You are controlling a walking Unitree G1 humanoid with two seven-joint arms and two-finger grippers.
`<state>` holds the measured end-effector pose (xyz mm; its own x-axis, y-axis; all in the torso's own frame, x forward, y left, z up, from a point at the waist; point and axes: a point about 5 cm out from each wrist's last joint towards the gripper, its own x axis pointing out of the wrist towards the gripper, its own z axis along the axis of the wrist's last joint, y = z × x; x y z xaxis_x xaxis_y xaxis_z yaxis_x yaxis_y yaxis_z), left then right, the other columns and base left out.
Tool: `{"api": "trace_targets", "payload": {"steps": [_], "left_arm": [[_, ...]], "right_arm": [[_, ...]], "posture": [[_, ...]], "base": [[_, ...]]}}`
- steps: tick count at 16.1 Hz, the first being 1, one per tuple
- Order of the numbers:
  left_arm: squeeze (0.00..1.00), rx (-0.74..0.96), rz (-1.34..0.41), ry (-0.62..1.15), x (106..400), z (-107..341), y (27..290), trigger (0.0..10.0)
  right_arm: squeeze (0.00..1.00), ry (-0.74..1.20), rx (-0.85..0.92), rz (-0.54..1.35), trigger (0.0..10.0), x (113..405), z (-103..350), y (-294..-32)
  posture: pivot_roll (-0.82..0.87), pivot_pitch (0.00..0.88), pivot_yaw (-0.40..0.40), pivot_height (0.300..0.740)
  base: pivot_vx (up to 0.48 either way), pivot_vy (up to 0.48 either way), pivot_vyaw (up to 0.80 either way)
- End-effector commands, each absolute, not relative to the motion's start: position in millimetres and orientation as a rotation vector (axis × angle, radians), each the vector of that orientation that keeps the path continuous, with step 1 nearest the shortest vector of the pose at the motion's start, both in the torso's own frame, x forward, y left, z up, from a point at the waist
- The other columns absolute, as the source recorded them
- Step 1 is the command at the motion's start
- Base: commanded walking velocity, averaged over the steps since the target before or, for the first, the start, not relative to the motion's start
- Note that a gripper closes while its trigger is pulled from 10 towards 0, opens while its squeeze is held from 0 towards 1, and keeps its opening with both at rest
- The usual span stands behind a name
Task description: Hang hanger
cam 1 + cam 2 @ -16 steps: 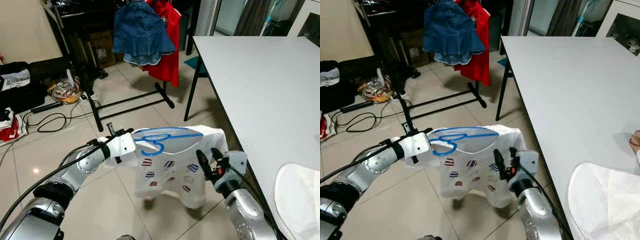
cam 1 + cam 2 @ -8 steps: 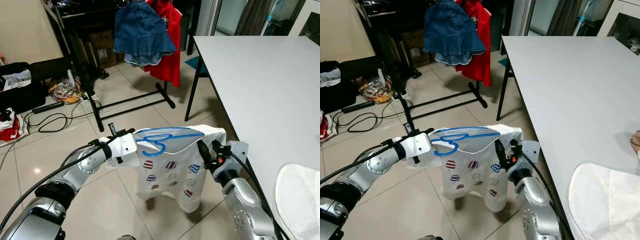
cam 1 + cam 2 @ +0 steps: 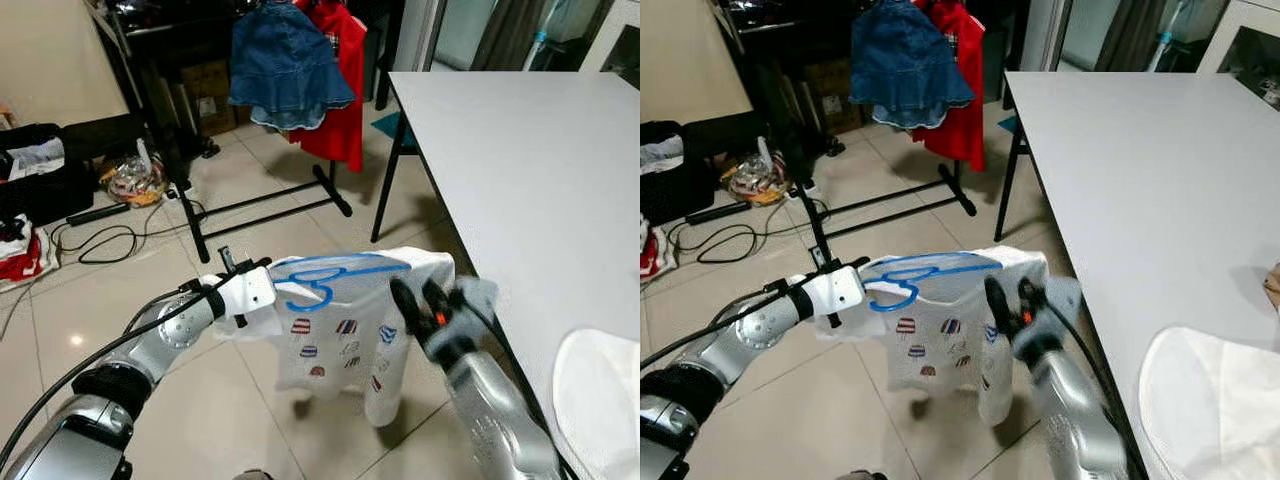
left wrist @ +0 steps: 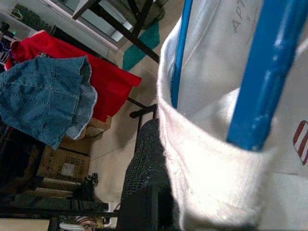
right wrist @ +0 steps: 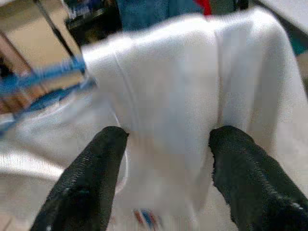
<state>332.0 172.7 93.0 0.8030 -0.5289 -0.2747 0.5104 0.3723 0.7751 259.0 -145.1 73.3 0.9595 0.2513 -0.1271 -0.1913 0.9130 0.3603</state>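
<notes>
The left gripper (image 3: 240, 292) has its jaws pinched on the near shoulder of the white shirt (image 3: 345, 330), and with it the end of the blue hanger (image 3: 330, 275) threaded through the collar; the hanger's hook curls just beside those jaws. The right gripper (image 3: 420, 300) sits at the shirt's other shoulder with its jaws spread, the cloth lying between them but not pinched. Compared with a second ago, the right arm has risen and pushed in toward the garment, now blurred with motion, and the shirt's lower hem has swung and narrowed beneath the hanger. I read that as the right side letting the shirt drape freely so the left arm alone carries it. The clothes rack (image 3: 200, 215), bearing a denim skirt (image 3: 285, 65) and a red garment (image 3: 345, 90), stands well ahead of both jaws, so the carry and hooking remain. The counter (image 3: 520, 160) lies off to the right
</notes>
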Motion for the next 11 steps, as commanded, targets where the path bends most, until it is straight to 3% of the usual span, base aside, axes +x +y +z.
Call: {"api": "trace_targets", "payload": {"steps": [1, 3, 4, 7, 11], "left_arm": [[0.0, 0.994, -0.67, -0.053, 334, 98, 170, 0.0], [0.0, 0.996, -0.673, -0.048, 334, 97, 171, 0.0], [0.0, 0.997, -0.674, -0.047, 334, 97, 171, 0.0], [0.0, 0.998, -0.681, -0.051, 335, 98, 168, 0.0], [0.0, 1.003, -0.685, -0.052, 336, 99, 168, 0.0]], "right_arm": [[1.0, 0.179, 0.358, 0.246, 10.0, 256, 74, -147], [1.0, 0.202, 0.349, 0.23, 10.0, 248, 72, -158], [0.92, 0.188, 0.343, 0.212, 10.0, 249, 75, -162], [0.46, 0.14, 0.355, 0.184, 10.0, 256, 89, -157], [0.44, 0.138, 0.384, 0.187, 10.0, 262, 94, -149]], "posture": [[0.06, 0.069, 0.038, 0.74], [0.06, 0.071, 0.041, 0.74], [0.05, 0.071, 0.044, 0.74], [0.05, 0.067, 0.048, 0.74], [0.06, 0.068, 0.053, 0.74]], "base": [[0.0, 0.0, 0.0], [0.0, 0.0, 0.0], [0.0, 0.0, 0.0], [0.0, 0.0, 0.0], [0.0, 0.0, 0.0]]}}
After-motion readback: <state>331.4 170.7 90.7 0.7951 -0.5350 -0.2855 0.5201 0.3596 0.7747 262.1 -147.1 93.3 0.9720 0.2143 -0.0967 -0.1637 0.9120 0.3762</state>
